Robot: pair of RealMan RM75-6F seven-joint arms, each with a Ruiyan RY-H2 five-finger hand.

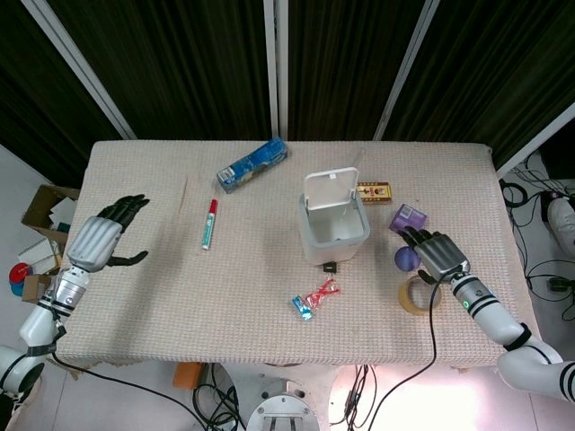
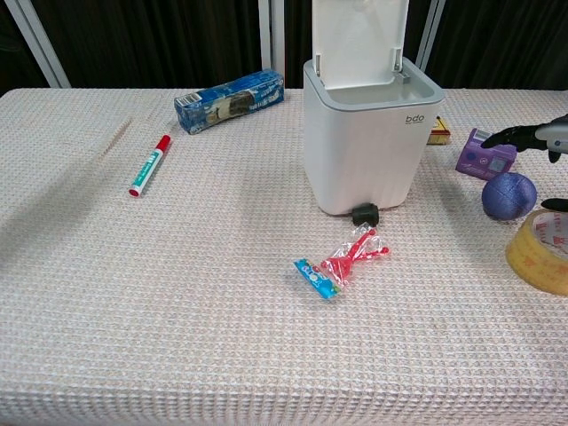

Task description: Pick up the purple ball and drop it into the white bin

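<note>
Right hand (image 1: 437,255) seemingly above purple ball (image 2: 508,195)

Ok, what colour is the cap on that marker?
Red; the marker has a red cap, clearest in the chest view.

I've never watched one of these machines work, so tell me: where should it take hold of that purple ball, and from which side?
Probably around its widest middle, coming down from above. The purple ball is round, so no spot beats another, but a purple box sits close behind it and a tape roll in front, leaving the top freest. The right hand hovers there, fingers spread.
</note>
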